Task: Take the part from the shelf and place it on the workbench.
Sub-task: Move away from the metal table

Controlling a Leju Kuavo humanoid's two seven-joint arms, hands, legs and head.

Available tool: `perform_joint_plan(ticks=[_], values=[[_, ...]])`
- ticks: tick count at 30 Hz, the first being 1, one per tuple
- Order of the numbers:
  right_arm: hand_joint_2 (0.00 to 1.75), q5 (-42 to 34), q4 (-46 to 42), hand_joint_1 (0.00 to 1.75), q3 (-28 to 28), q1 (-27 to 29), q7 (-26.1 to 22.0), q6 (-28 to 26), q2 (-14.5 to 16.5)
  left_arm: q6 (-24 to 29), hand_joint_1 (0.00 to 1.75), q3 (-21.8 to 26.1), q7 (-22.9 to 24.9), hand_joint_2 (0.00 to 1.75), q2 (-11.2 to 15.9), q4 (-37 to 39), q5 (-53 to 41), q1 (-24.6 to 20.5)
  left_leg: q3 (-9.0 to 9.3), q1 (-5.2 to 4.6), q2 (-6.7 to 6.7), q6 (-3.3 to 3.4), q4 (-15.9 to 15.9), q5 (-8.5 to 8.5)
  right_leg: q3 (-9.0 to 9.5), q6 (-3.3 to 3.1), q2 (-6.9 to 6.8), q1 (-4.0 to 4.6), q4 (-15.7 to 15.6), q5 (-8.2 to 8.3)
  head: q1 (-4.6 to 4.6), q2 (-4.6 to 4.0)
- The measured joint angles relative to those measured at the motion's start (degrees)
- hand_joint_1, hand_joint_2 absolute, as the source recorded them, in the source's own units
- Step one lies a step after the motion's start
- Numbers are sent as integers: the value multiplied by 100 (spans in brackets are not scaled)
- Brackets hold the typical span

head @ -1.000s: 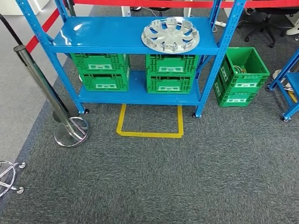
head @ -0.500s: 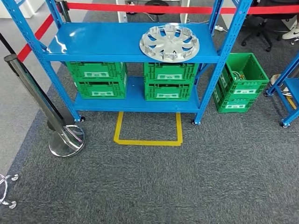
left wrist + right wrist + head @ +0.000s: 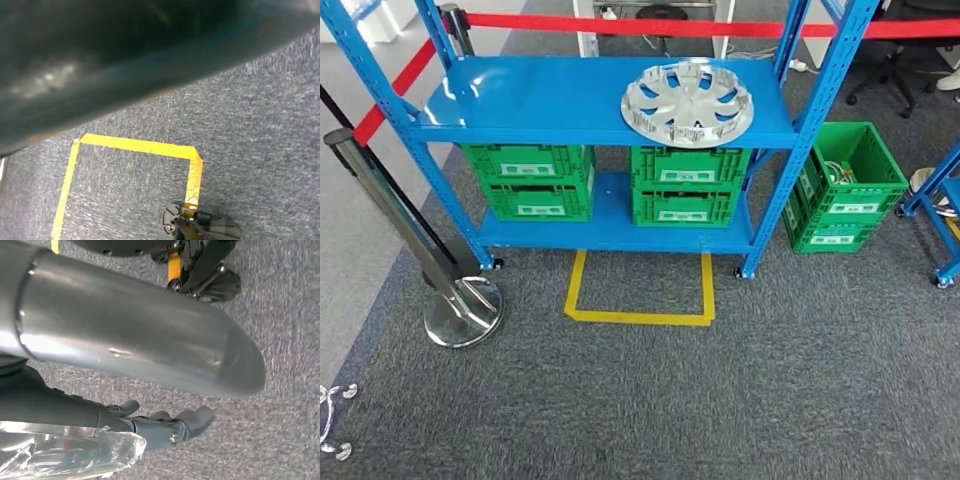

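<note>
The part is a silver wheel cover [image 3: 687, 102] lying flat on the right half of the blue shelf's upper board [image 3: 546, 95], straight ahead of me in the head view. The left half of that board is bare. My right hand [image 3: 166, 427] hangs over the grey carpet, its fingers loosely stretched out with nothing in them. It is far from the shelf.
Green crates [image 3: 529, 180] [image 3: 687, 185] fill the lower board, and another green crate [image 3: 848, 190] stands on the floor to the right. A yellow tape square [image 3: 641, 318] marks the carpet before the shelf. A chrome stanchion [image 3: 463, 310] with red belt [image 3: 660, 27] stands left; another blue rack [image 3: 943, 200] stands right.
The whole head picture has shifted: the shelf and tape square sit lower and a little larger, so the camera has come nearer. The wheel cover lies where it was on the shelf.
</note>
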Motion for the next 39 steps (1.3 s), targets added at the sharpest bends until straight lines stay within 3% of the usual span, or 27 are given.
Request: perform_joint_plan(ticks=[2, 3, 5, 11, 13, 18, 25, 28, 31, 32, 35, 36, 37, 39], values=[[0, -11, 0, 0, -15, -15, 4, -26, 16, -2, 0, 63, 5, 0, -17, -63, 2, -2, 38, -10, 14, 147, -59, -11, 30, 22, 4, -2, -21, 11, -25, 0], [0, -13, 0, 0, -19, -23, 5, -28, 21, -2, 0, 83, 5, 0, -25, -88, 2, -7, 49, -12, 15, 147, -82, -6, 34, 8, 6, -1, -25, 5, -28, 1], [0, -16, 0, 0, -22, -25, 9, -34, 26, -4, 0, 116, 9, 0, -37, -132, 14, -9, 71, -15, 15, 113, -132, -4, 39, -20, 4, -2, -27, -14, -27, 1], [0, -56, 0, 0, -30, -26, 62, -118, 28, -89, 0, 274, 47, 0, -81, -228, 52, -10, 102, -8, 14, -93, -202, 3, 41, -60, 4, -1, -27, -41, -25, 1], [0, -62, 0, 0, -31, -26, 70, -118, 28, -105, 0, 322, 55, 0, -97, -255, 29, -10, 102, -6, 14, -131, -206, 4, 42, -64, 4, -1, -26, -42, -25, 1], [0, -34, 0, 0, -37, -26, 61, -117, 28, -116, 0, 432, 127, 0, -118, -288, -22, -10, 104, -7, 14, -169, -207, 10, 51, -65, 3, -4, -27, -39, -23, 1], [0, -9, 0, 0, -50, -28, 34, -114, 28, -118, 0, 556, 140, 0, -134, -297, -69, -10, 107, -23, 14, -169, -207, 9, 59, -60, 3, -23, -33, -35, -23, 1], [0, -8, 1, 0, -59, -32, 21, -112, 33, -161, 0, 581, 114, 0, -139, -335, -104, -7, 110, -46, 14, -96, -218, 17, 83, 7, 0, -55, -114, 12, -29, 1], [0, -7, -2, 0, -73, -43, 8, -112, 35, -220, 0, 593, 82, 0, -163, -421, -139, -11, 268, 6, 19, 12, -538, 176, 62, 88, 4, -45, -107, -15, -12, 0], [0, -6, -3, 0, -79, -47, 5, -111, 32, -251, 0, 598, 79, 0, -173, -453, -153, -8, 326, 32, 22, 20, -630, 218, -44, 106, 8, -46, 96, -110, 1, -1], [0, -2, -2, 0, -110, -41, 19, -103, 26, -382, 0, 585, 139, 0, -191, -566, -77, 58, 398, 53, 32, -5, -671, 182, -580, 196, 12, -101, 1080, -422, 17, -1], [0, 0, -3, 0, -119, -33, 38, -100, 26, -416, 0, 534, 215, 0, -195, -626, 28, 109, 438, 66, 33, -29, -670, 147, -669, 231, 10, -126, 1201, -384, 17, -1], [0, 2, -3, 0, -124, -24, 61, -97, 26, -434, 0, 452, 302, 0, -199, -698, 149, 174, 495, 88, 33, -63, -666, 102, -647, 267, 7, -154, 1103, -235, 19, 0], [0, 5, -2, 0, -130, -10, 98, -95, 28, -446, 0, 236, 447, 0, -205, -849, 327, 318, 626, 137, 28, -157, -646, -19, -358, 353, 5, -209, 480, 148, 31, 0]])
